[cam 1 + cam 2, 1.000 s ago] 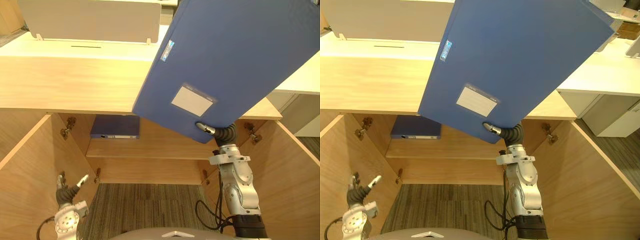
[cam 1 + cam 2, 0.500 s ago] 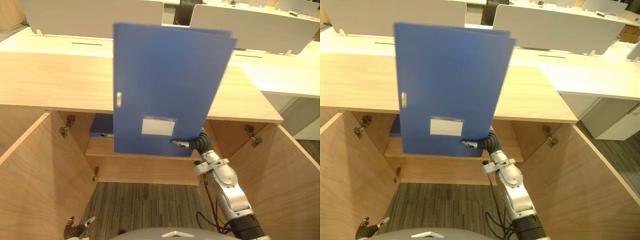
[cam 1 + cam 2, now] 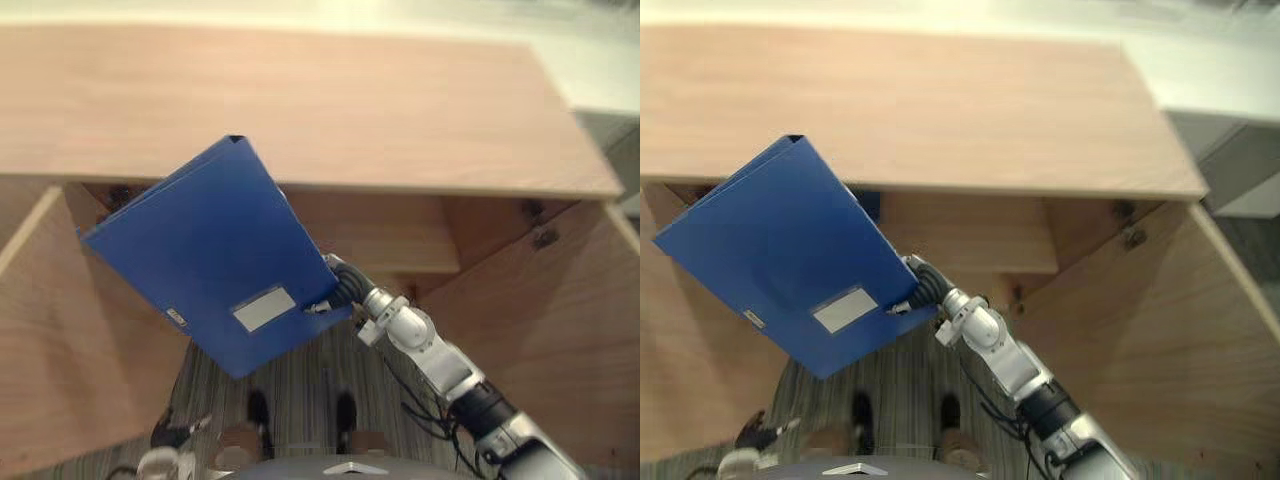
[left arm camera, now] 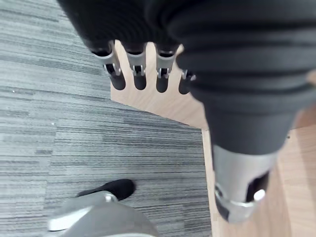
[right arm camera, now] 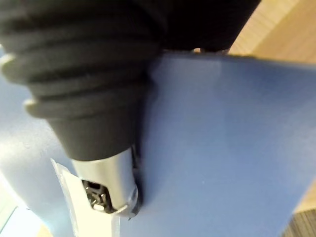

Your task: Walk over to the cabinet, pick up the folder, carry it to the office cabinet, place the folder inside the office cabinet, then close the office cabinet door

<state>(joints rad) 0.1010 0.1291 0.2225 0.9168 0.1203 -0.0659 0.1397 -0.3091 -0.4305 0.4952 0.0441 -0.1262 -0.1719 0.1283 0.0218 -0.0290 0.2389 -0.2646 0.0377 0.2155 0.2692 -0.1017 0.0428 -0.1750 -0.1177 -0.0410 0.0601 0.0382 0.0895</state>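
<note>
The blue folder point(image 3: 215, 265), with a white label point(image 3: 264, 308) on its face, hangs tilted in front of the left half of the open office cabinet point(image 3: 300, 110). My right hand point(image 3: 337, 287) is shut on the folder's lower right edge, thumb on the face and fingers behind it. In the right wrist view the folder point(image 5: 222, 143) lies flat against the thumb point(image 5: 108, 190). My left hand point(image 3: 178, 436) hangs low near the floor; in its wrist view its fingers point(image 4: 139, 74) are straight and hold nothing.
The cabinet's two wooden doors stand open, the left door point(image 3: 60, 340) and the right door point(image 3: 560, 330). A shelf point(image 3: 390, 235) runs across the inside. A dark blue folder point(image 3: 868, 205) lies on it at the left, partly hidden. Grey carpet point(image 4: 59, 123) lies below.
The camera has tipped downward. The folder has swung from upright above the cabinet top down and to the left, now tilted before the opening. The right arm has come down and to the left with it.
</note>
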